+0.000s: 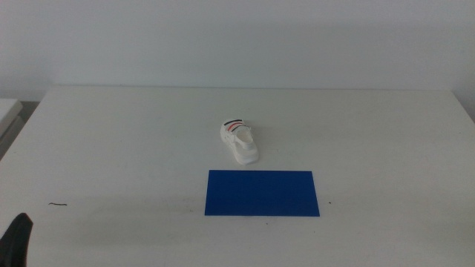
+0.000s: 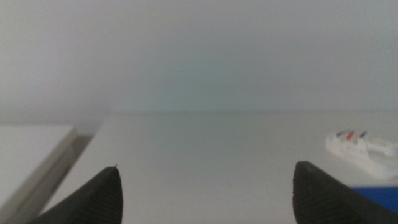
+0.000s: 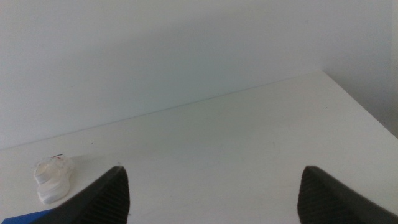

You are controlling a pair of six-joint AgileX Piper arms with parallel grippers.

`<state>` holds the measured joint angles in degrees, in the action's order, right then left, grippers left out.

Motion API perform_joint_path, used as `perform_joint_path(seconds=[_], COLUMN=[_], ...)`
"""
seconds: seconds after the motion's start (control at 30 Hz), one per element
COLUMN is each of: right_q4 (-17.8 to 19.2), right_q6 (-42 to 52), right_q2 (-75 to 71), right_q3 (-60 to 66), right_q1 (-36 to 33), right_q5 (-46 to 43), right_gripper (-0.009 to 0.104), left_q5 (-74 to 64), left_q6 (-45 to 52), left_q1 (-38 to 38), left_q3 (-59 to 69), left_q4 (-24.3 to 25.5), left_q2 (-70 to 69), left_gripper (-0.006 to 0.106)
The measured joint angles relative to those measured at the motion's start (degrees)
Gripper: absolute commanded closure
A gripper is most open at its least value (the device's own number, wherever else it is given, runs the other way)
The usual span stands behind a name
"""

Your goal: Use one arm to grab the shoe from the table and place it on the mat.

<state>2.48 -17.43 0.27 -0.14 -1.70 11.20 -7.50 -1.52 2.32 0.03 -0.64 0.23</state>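
Note:
The shoe point(image 1: 241, 140) is a small white sneaker with black and red straps. It lies on the white table point(image 1: 111, 148) near the middle, just behind the mat point(image 1: 261, 193), a flat deep blue rectangle. The shoe does not touch the mat. The shoe also shows in the left wrist view point(image 2: 362, 146) and in the right wrist view point(image 3: 52, 178). My left gripper point(image 2: 205, 186) is open and empty, well above the table's front left; its tip shows in the middle view point(image 1: 18, 237). My right gripper point(image 3: 214, 190) is open and empty, out of the middle view.
A small dark mark point(image 1: 58, 204) lies on the table at the front left. A white surface point(image 1: 9, 111) stands beside the table's left edge. The table's far right corner shows in the right wrist view point(image 3: 323, 73).

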Motion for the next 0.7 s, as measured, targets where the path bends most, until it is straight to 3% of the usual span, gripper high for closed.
perform_joint_path(seconds=[0.13,0.4,0.7], right_q4=[0.00,0.00,0.00], right_q6=[0.00,0.00,0.00], right_q2=[0.00,0.00,0.00], right_q3=[0.00,0.00,0.00], right_q1=[0.00,0.00,0.00], right_q5=[0.00,0.00,0.00], right_gripper=[0.016,0.016,0.016], left_q5=[-8.56,-38.90,-51.13], left_q6=[-1.13,-3.54,-22.11], left_q1=[0.00,0.13,12.55], left_q3=[-7.35,-50.97,-86.47], left_q4=[-0.73,-9.03,-3.63], left_q2=[8.89,49.65,85.25], left_gripper=[0.007,0.007,0.007])
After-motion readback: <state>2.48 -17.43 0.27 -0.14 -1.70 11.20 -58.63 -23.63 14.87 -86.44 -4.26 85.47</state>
